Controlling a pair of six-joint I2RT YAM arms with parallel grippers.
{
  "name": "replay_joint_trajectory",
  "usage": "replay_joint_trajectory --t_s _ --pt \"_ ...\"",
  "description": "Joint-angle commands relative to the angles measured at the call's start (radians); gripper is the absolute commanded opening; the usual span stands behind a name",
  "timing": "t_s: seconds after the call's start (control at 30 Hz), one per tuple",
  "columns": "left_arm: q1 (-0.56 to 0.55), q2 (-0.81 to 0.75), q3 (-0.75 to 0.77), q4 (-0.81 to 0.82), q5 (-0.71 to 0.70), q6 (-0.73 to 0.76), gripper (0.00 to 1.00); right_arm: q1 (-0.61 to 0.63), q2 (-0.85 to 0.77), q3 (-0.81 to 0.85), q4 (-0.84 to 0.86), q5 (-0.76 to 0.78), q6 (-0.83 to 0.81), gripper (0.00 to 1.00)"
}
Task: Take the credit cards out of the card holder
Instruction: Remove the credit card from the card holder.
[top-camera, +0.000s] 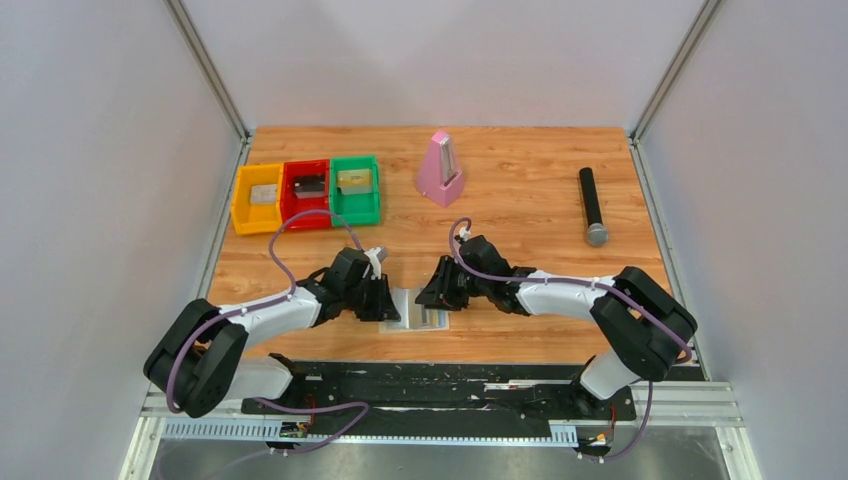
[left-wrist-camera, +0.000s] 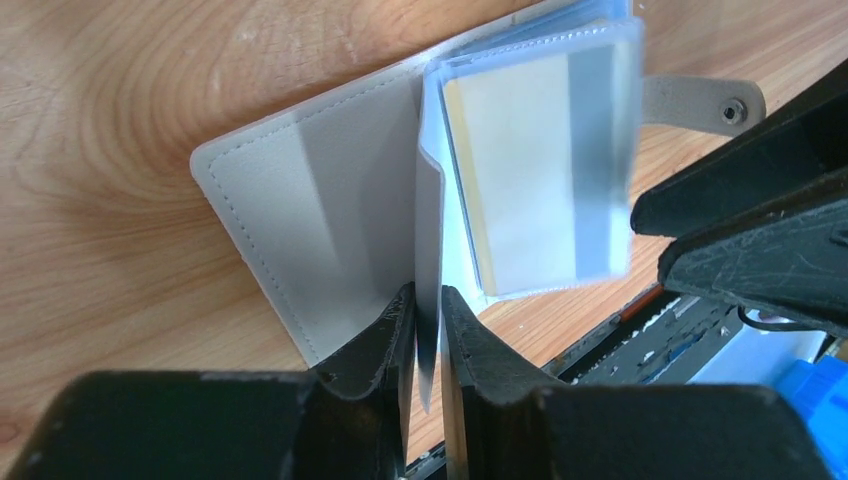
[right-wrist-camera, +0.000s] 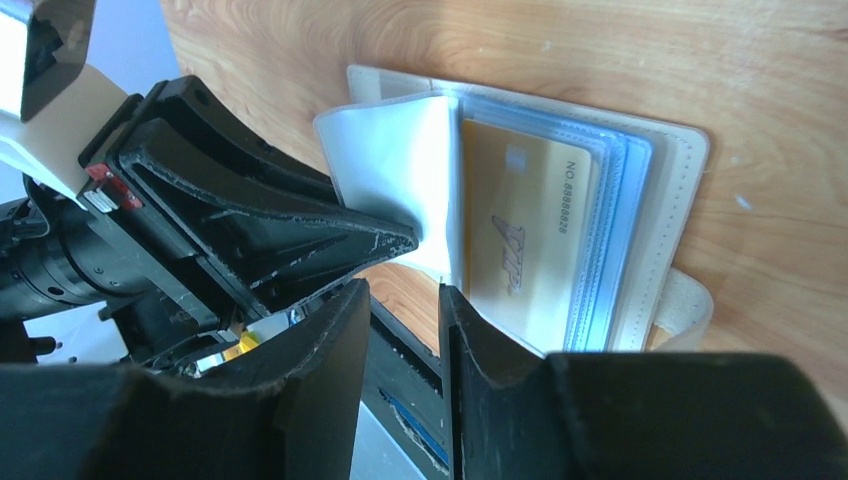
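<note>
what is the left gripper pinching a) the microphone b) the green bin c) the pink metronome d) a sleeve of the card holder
d: the left gripper has its fingers closed on a thin sleeve standing up from the open card holder.

Ahead of my left gripper, my right gripper blocks passage; only the raised sleeve of the card holder separates us. Beyond both fingertips, bare table offers free room.

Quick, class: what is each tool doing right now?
Left tool: closed on a clear sleeve of the card holder.
Right tool: slightly open, holding nothing.
</note>
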Motion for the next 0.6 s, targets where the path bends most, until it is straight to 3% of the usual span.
replay_joint_trajectory --t_s 0.0,0.27,0.4,0.57 --pt "-0.004 -0.047 0.031 -0.079 -0.086 -0.007 0.24 0.011 0.015 0.036 0.05 -0.042 0.017 0.33" --pt "0.053 -0.117 0.033 -0.132 -0.098 -0.049 0.31 0.015 0.046 0.082 0.048 -0.056 0.005 0.33" --pt "0.062 -0.09 0.034 -0.13 -0.077 -0.023 0.22 0.015 0.037 0.093 -0.018 -0.003 -0.014 0.33" --pt "0.063 -0.042 0.009 -0.023 0.031 -0.024 0.03 0.014 0.002 0.094 -0.13 0.088 -0.048 0.33"
